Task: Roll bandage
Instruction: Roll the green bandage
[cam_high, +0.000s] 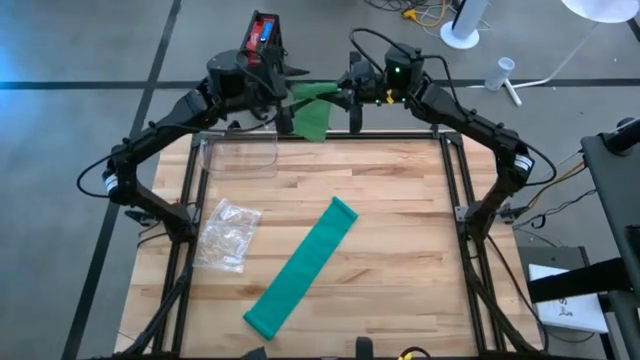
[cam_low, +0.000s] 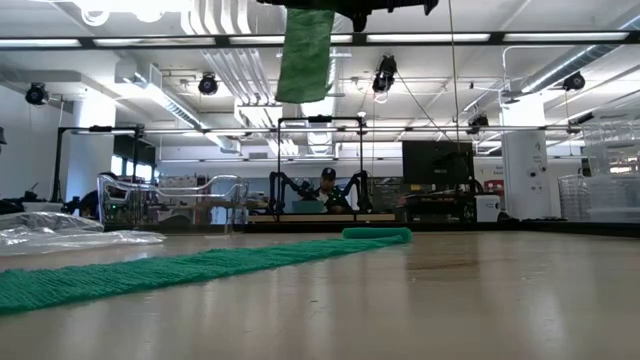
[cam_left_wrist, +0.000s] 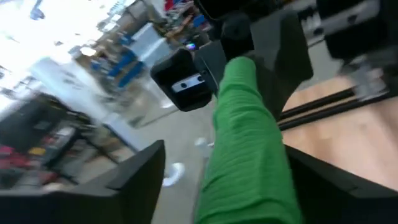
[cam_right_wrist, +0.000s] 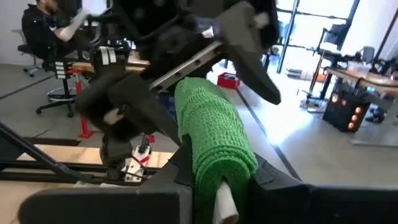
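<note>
A green bandage (cam_high: 313, 108) is up in the air over the table's far edge, between my two grippers. Its loose end (cam_low: 305, 55) hangs down as a flat strip. My right gripper (cam_right_wrist: 221, 171) is shut on it and comes in level from the right. My left gripper (cam_left_wrist: 224, 155) stands open on the left, one dark finger on each side of the same bandage (cam_left_wrist: 245, 143). A second green bandage (cam_high: 300, 265) lies flat and unrolled on the table's middle. My right gripper pinches the bandage's bunched, rolled part (cam_right_wrist: 214, 146) between its two fingers, coming level from the table's right side. The bandage is lifted clear of the table. Its free end hangs slack below the hold.
A crumpled clear plastic bag (cam_high: 228, 235) lies on the table's left. A clear plastic box (cam_high: 240, 155) stands at the far left. The black frame rails (cam_high: 455, 190) run along both table sides. A person (cam_low: 328, 180) sits at a desk far behind.
</note>
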